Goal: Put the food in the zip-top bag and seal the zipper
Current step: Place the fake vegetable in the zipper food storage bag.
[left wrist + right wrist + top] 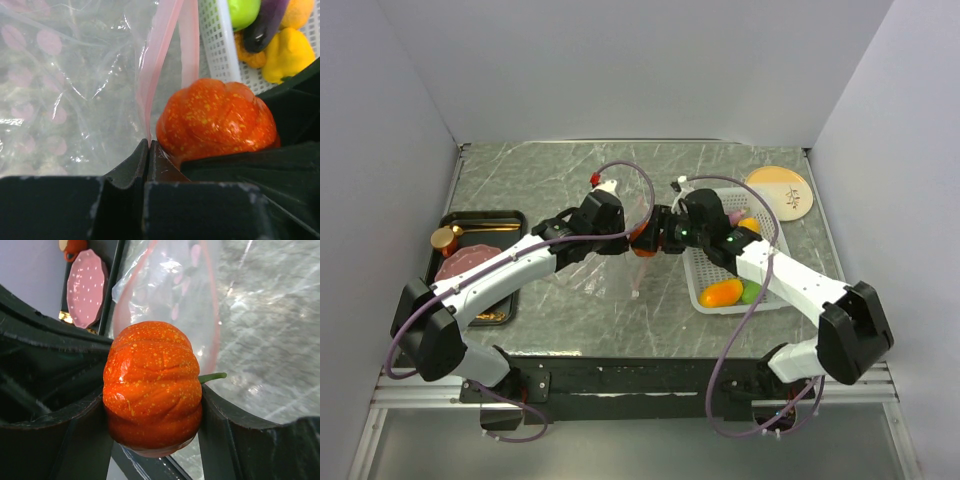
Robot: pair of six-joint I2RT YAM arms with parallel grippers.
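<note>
Right jaws cover the tomato's sides; left jaws pinch the zipper.

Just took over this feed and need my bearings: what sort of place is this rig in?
Likely a robot lab test cell, not a kitchen: blank white walls box in the marble-look table, and the food in the white basket is glossy toys.

The red-orange tomato, ribbed and yellow-speckled, is sitting clamped in the right gripper, just beside the pink zipper of the clear, crumpled zip-top bag. The left gripper is pinching that zipper. The lime, eggplant, pepper and mango are lying in the white basket
</note>
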